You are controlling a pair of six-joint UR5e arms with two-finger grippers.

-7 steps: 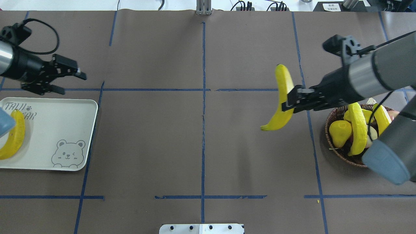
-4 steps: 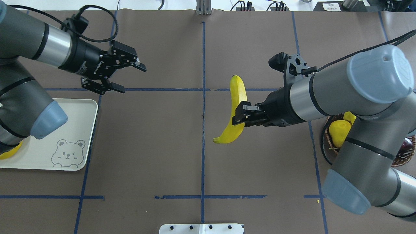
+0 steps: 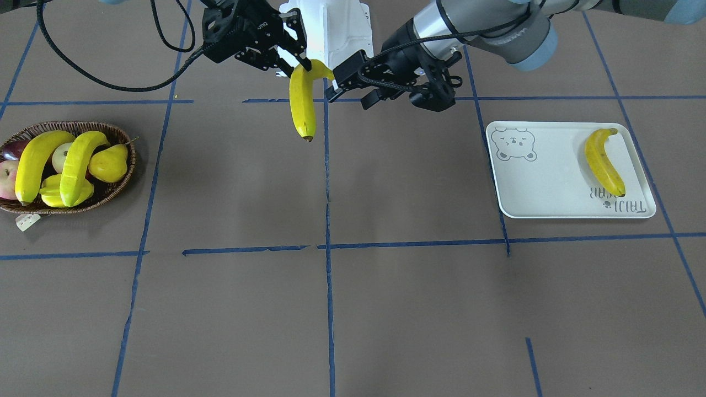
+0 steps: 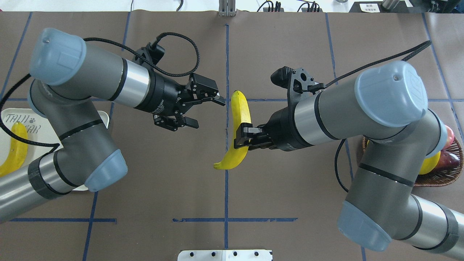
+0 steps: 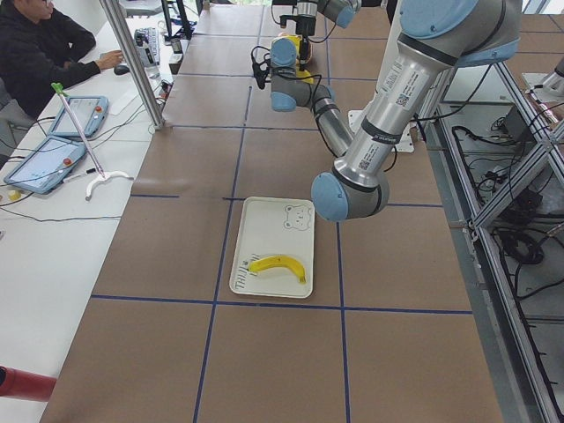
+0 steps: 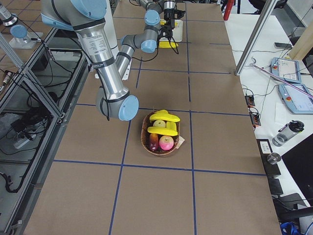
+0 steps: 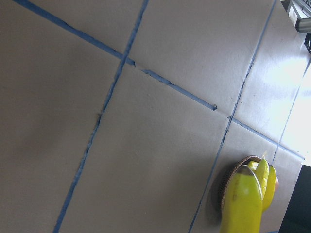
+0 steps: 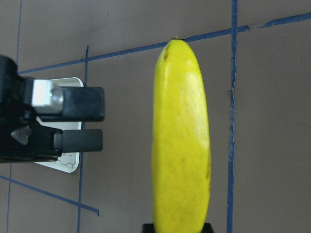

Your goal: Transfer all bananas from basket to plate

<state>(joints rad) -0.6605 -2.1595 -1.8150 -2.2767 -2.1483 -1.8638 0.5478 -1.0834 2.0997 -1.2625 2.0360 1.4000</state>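
"What are you carrying?"

"My right gripper (image 4: 240, 137) is clamped on the middle of a banana (image 4: 241, 112), held up over the table (image 4: 290, 188)."

"And the other side?"

"My left gripper (image 4: 206, 113) has its jaws spread, just beside it, not touching. A second banana (image 3: 604, 162) lies on the plate (image 3: 551, 204); more bananas (image 3: 30, 165) lie in the basket (image 3: 126, 179)."

A banana (image 3: 302, 105) hangs midway between basket (image 3: 118, 187) and plate (image 3: 551, 187).

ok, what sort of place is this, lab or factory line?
Most likely a robot lab's data-collection bench: blue tape grid on a paper-covered table, an operator seated beside it with pendants, fruit in a basket.
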